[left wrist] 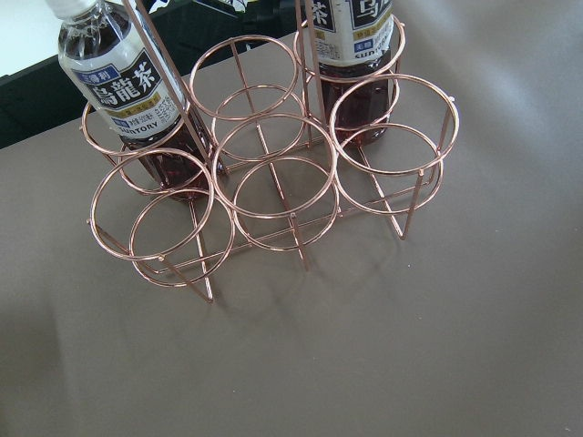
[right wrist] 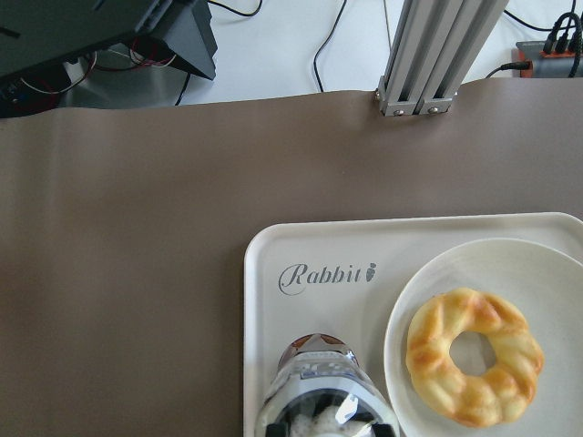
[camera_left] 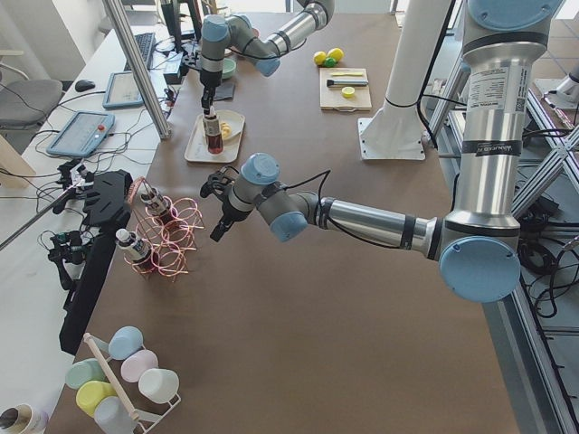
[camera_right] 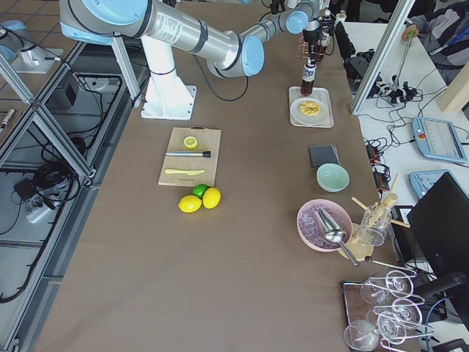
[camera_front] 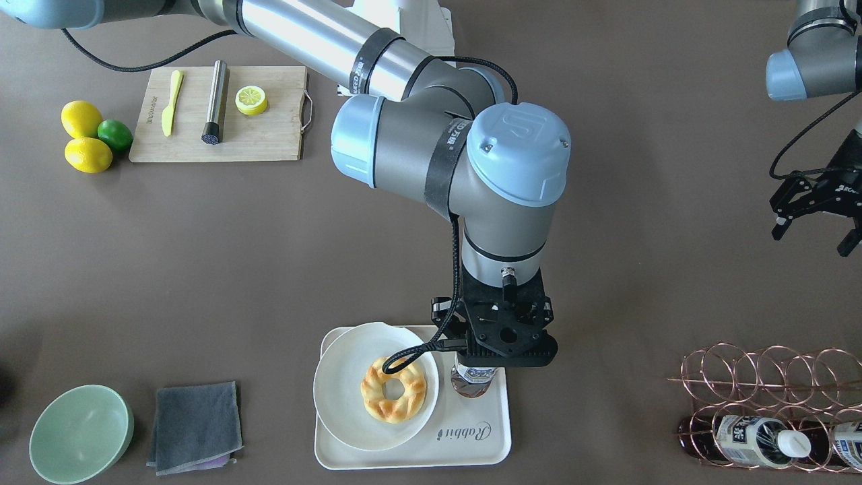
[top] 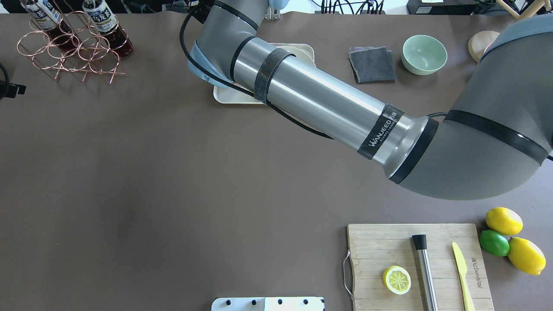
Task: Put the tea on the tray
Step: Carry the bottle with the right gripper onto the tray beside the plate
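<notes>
Jaws of the right gripper (camera_front: pixel 475 367) clasp the tea (camera_front: pixel 473 385) upright over the tray (camera_front: pixel 404 458)'s bare strip, clear of the plate (camera_front: pixel 333 404); the left gripper (camera_front: pixel 813 236)'s jaws stand apart, idle

Copper wire rack (left wrist: pixel 264 168) on brown table (left wrist: pixel 437 346), a labelled bottle (left wrist: pixel 123 91) in its far-left ring, another (left wrist: pixel 351 36) far-right.

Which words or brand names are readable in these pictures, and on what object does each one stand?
"Rabbit": grey script on the tray.
"WANJEED" (middle letters uncertain): black strap on the right arm.
"SUNTORY" and "烏龍茶": label of a racked bottle.
Print on the cutting board: too small to read.
</notes>
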{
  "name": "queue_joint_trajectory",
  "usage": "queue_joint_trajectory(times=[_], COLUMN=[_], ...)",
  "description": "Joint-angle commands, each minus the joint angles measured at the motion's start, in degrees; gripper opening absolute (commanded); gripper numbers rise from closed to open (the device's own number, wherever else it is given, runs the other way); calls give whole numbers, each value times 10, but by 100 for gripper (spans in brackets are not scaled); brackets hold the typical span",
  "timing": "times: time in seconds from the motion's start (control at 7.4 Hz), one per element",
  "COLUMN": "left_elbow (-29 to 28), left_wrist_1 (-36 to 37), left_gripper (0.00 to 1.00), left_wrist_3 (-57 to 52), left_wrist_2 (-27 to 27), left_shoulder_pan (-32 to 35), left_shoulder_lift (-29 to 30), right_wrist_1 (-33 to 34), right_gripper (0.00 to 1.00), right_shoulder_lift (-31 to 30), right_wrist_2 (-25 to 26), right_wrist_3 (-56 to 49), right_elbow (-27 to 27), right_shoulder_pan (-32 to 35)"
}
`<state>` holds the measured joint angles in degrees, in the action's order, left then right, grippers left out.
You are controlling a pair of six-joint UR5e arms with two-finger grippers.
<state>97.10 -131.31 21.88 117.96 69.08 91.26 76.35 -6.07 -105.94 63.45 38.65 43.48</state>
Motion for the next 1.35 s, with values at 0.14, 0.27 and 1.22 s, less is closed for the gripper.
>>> queue_joint_trajectory(times=[0.14, 0.27, 1.22], left_elbow=[-2, -2, 6], left_wrist_1=[0, 0, 13], left_gripper=[97, 97, 97], left_wrist_3=[-1, -1, 51], left_wrist_2=[0, 0, 77], left_shoulder_pan=[0, 0, 28], left_shoulder_lift=[-2, -2, -5], right_wrist_1=[-2, -3, 18], right_gripper=[0, 0, 100], right_shoulder_lift=[1, 0, -18], right_wrist_2=[2, 2, -49], right_wrist_3=[-4, -7, -41], right_elbow=[-10, -12, 51], right_shoulder_pan=[0, -1, 30])
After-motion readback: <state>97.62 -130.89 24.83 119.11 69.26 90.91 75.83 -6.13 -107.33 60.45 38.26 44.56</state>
